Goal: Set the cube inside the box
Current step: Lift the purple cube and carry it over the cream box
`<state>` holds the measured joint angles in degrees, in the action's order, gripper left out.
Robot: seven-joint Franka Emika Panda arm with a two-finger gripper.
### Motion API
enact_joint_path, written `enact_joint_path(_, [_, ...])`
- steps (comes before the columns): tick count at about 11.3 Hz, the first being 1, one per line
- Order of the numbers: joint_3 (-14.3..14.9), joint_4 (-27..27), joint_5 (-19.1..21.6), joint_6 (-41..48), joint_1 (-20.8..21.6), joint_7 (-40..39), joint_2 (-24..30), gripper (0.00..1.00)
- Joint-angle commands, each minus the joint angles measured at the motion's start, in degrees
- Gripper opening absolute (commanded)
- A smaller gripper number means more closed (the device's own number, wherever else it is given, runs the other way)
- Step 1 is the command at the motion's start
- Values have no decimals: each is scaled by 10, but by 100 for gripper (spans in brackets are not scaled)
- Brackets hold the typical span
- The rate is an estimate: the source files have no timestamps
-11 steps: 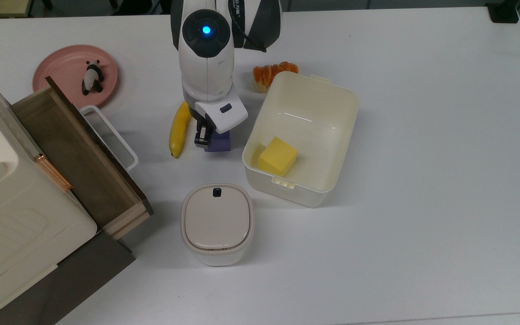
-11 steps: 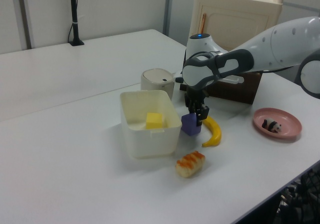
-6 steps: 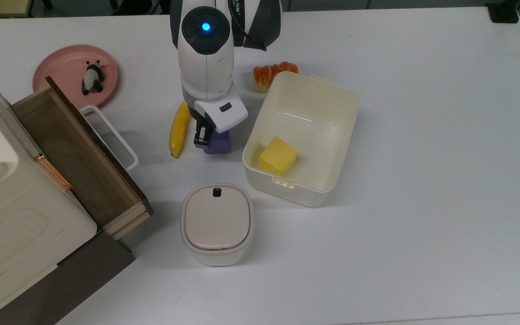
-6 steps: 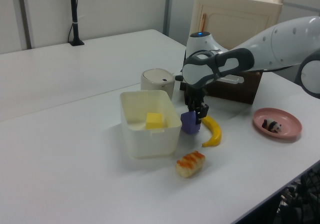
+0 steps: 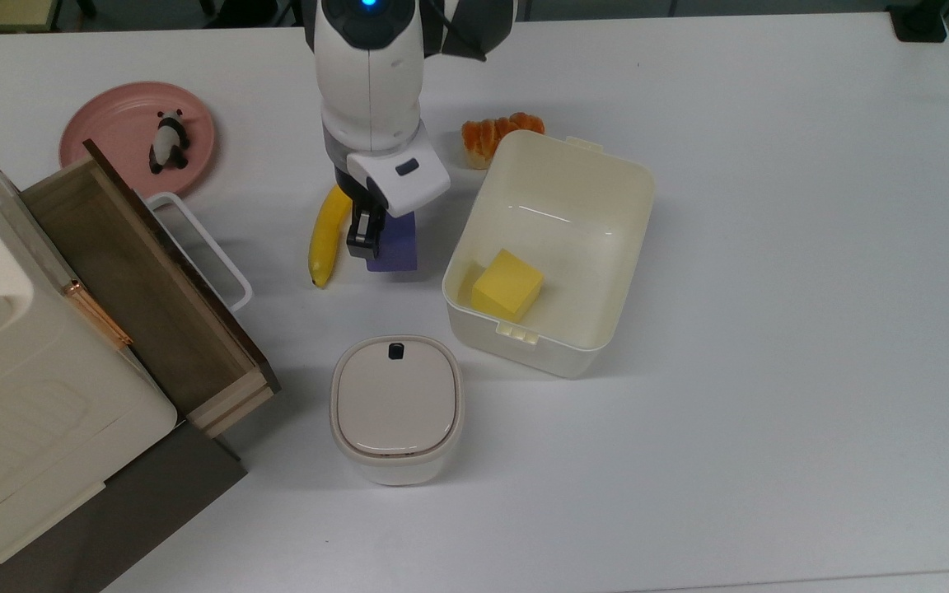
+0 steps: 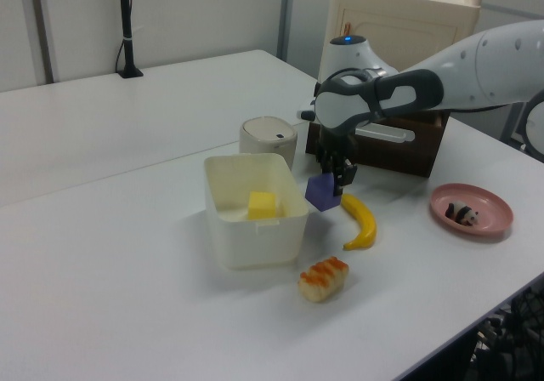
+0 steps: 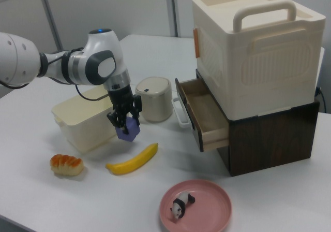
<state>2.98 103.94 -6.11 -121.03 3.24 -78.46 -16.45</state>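
Cream plastic makes up the box, a deep tub with rounded corners and small latch tabs on its rim, standing open on the white table; inside it a yellow cube lies on the floor, near the corner toward the top view's lower left. My claw is closed on the cube, the purple-blue block, and holds it lifted clear of the table, tilted, with the fingers pinching its upper part. In the top view the cube hangs just left of the box's wall, outside the tub, between that wall and a banana lying on the table. In the left view the cube hangs about level with the box's rim, beside its near corner. A smaller lidded cream bin with a black button stands shut, below the cube in the top view, apart from the box. A bread roll lies just off the box's near corner. To the top view's left a wooden drawer is pulled open under a large cream case with handles. A pink plate carries a small panda figure.
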Motion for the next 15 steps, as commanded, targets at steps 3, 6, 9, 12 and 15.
enact_joint_path(3, [1, -32, 27, 17, 6, -6, 29, 31])
enact_joint_path(6, [-3, -61, 58, 12, 7, -18, 33, 31])
enact_joint_path(9, [-6, -94, 82, 11, 21, -19, 34, 31])
enact_joint_path(12, [-21, -124, 89, 11, 40, -15, 34, 31])
enact_joint_path(15, [-64, -126, 85, 11, 45, -10, 34, 33])
